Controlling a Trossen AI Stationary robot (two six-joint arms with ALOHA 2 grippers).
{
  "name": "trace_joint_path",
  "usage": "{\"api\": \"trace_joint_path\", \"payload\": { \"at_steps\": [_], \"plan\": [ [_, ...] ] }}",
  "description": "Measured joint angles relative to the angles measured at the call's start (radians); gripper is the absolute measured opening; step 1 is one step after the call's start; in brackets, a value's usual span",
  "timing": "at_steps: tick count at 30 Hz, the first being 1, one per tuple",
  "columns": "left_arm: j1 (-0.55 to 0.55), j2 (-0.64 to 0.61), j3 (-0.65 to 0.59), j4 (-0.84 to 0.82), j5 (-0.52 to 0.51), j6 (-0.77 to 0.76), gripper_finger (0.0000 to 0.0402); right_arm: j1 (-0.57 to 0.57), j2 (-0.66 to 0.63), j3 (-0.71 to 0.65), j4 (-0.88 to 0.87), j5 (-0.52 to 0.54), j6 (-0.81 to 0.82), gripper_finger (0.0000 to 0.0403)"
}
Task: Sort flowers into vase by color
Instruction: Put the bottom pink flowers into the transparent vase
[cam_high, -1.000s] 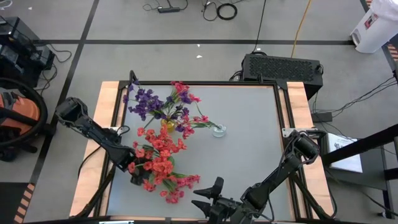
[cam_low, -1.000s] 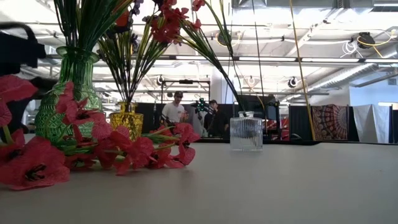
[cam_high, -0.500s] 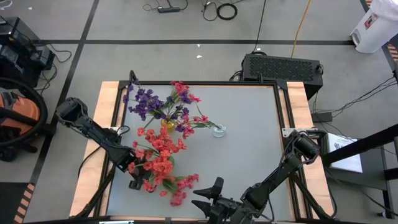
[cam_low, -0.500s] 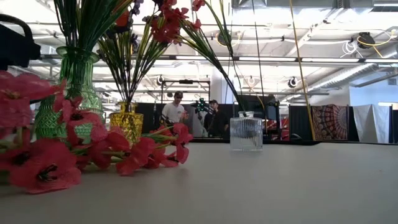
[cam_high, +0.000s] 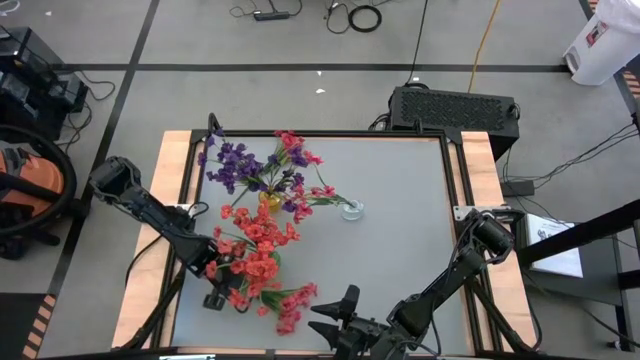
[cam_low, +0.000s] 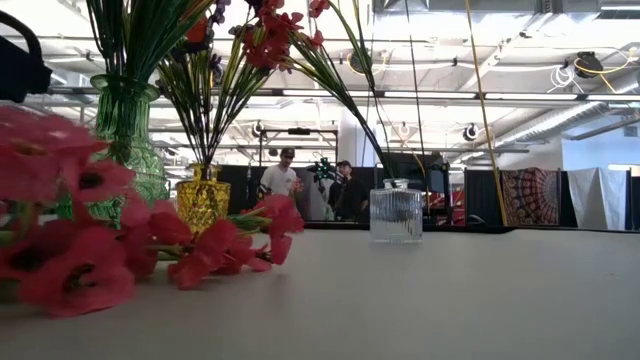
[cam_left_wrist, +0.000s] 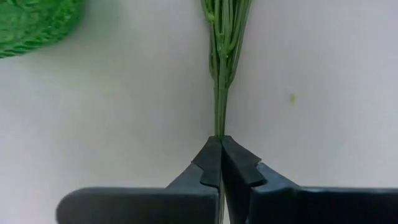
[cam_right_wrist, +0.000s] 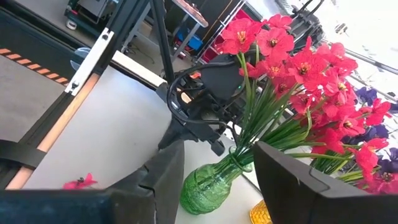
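A loose sprig of red flowers (cam_high: 285, 305) lies on the table near its front left, with my left gripper (cam_high: 213, 299) shut on its thin green stem (cam_left_wrist: 219, 93). Just beyond stands a green vase (cam_high: 262, 262) full of red flowers (cam_right_wrist: 292, 62). Farther back are a yellow vase (cam_low: 205, 195) holding purple flowers (cam_high: 232, 162) and a small clear vase (cam_high: 352, 210). My right gripper (cam_high: 335, 322) hovers open at the table's near edge, touching nothing. My left gripper pinches the bare lower end of the red sprig's stem (cam_left_wrist: 219, 124) between its two fingertips. The fingers come steeply from above, and the stem runs straight out from between them. The blossom end (cam_low: 70, 250) lies on the table.
The three vases cluster from the table's left half to just right of its middle, their stems fanning out over it. Bare grey tabletop (cam_high: 400, 250) spreads to the right. People stand in the room far behind the table.
My left gripper has shut on the red sprig's stem and tipped a little. The sprig has swung on the table, its blossom end moving toward the near edge.
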Motion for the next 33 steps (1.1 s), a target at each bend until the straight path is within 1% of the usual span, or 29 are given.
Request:
{"api": "trace_joint_path", "payload": {
  "at_steps": [2, 5, 8, 14, 18, 22, 26, 29, 31, 33],
  "plan": [
    [-0.013, 0.000, 0.000, 0.000, 0.000, 0.001, 0.0005, 0.000, 0.000, 0.000, 0.000, 0.005, -0.003, 0.0185],
    [-0.043, 0.000, 0.000, 0.000, 0.004, -0.001, 0.0005, 0.000, 0.000, 0.000, 0.007, 0.059, -0.004, 0.0185],
    [-0.079, 0.000, 0.000, 0.000, 0.023, -0.053, 0.0005, 0.000, 0.000, 0.000, 0.009, 0.097, -0.004, 0.0185],
    [-0.167, 0.000, 0.000, 0.030, 0.034, -0.170, 0.0004, 0.000, 0.000, 0.000, 0.009, 0.103, -0.012, 0.0185],
    [-0.221, 0.000, 0.000, 0.123, 0.033, -0.182, 0.0004, 0.000, 0.000, 0.000, 0.013, 0.103, -0.013, 0.0185],
    [-0.253, -0.001, 0.001, 0.222, -0.017, -0.181, 0.0003, -0.004, 0.000, 0.000, 0.017, 0.103, -0.013, 0.0185],
    [-0.275, -0.001, 0.036, 0.230, -0.084, -0.173, 0.0003, -0.007, 0.000, 0.000, 0.032, 0.103, -0.013, 0.0185],
    [-0.294, -0.001, 0.081, 0.231, -0.108, -0.123, 0.0003, -0.007, 0.000, 0.001, 0.032, 0.108, -0.022, 0.0185],
    [-0.307, -0.001, 0.116, 0.232, -0.125, -0.088, 0.0003, -0.006, 0.000, 0.001, 0.035, 0.135, -0.039, 0.0185],
    [-0.320, -0.001, 0.156, 0.233, -0.142, -0.051, 0.0003, -0.001, -0.002, 0.001, 0.038, 0.187, -0.054, 0.0185]
  ]
}}
